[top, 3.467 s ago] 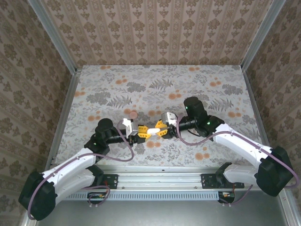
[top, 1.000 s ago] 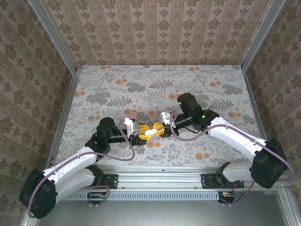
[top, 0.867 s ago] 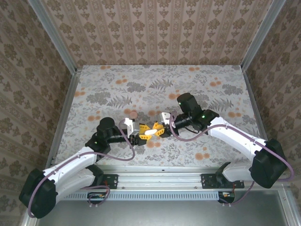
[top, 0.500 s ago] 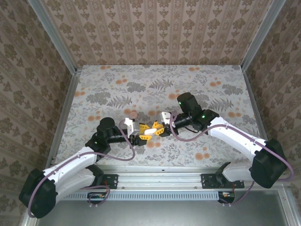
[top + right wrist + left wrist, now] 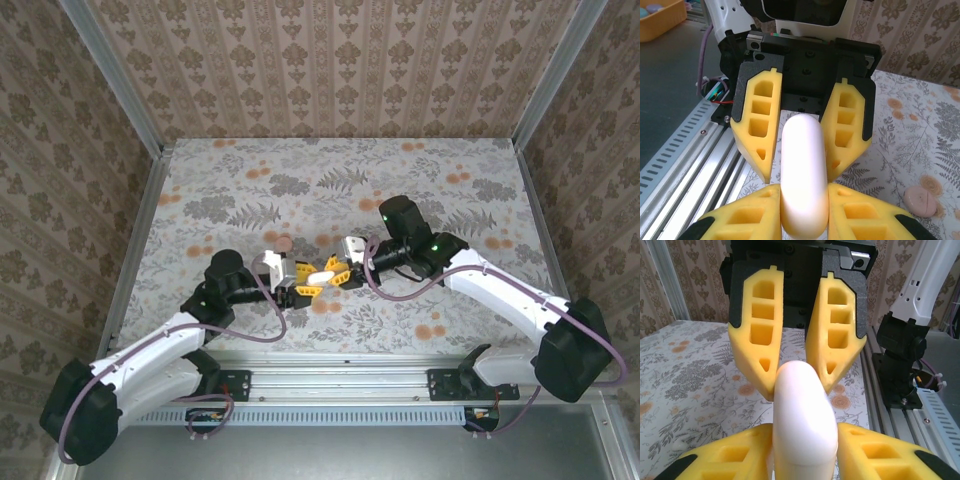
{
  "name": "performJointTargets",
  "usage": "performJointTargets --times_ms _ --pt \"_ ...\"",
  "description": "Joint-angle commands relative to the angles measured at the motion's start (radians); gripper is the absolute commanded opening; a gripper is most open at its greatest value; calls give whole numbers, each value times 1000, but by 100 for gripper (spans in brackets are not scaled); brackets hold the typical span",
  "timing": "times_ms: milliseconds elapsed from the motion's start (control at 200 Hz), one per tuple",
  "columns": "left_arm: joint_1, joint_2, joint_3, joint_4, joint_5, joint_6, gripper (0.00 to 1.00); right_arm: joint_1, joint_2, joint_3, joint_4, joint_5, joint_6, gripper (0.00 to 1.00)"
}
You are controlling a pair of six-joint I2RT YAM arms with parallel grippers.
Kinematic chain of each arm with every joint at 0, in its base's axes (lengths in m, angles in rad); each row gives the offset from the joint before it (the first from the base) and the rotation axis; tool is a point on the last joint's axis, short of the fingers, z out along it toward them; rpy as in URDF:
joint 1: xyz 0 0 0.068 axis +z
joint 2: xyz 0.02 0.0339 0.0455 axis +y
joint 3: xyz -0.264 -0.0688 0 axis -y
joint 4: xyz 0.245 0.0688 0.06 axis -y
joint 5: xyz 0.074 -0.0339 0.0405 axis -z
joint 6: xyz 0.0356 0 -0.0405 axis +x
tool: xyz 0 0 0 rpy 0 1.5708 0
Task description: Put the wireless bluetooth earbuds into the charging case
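**Entry: case held from one end, near-centre of table**

My left pincer is part open around the charging case. In the left wrist view my two yellow fingers stand around the near end of the case, one on each side, with a slim gap showing.

My right pincer is clenched on the same case from the opposite end. In the right wrist view my own fingers sit tight against both sides of the white body.

Each wrist camera looks straight at the other pincer. From the left wrist, the right pincer has its fingertips flanking the far end of the case and touching it. From the right wrist, the left pincer has its fingertips flanking the far end with a gap showing.

Position: from above, the case is a small white pebble lying between the two sets of yellow fingers. The pincers point at each other, tip to tip. This is over the near-centre part of the floral table, a little ahead of the aluminium rail where my arms are mounted.

Case surface: glossy, smooth and rounded, with its narrow edge turned toward each wrist camera.

Other item: a round pink-orange disc lies flat on the table, just beyond my left pincer and apart from the case. It also appears in the right wrist view, untouched.
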Motion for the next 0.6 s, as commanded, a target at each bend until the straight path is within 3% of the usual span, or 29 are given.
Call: performJointTargets --times_ms 0,365,495,595 --pt "-5 -20 8 7 2 5 36 -8 -26 -14 23 -18 -12 23" --pt "-5 -25 8 6 9 9 18 -9 -31 -19 35 -17 7 25" --pt "-3 -28 11 5 6 17 16 -7 -21 -16 55 -28 49 40" --pt "-5 -25 13 1 6 20 15 -6 -13 -19 63 -31 58 42"
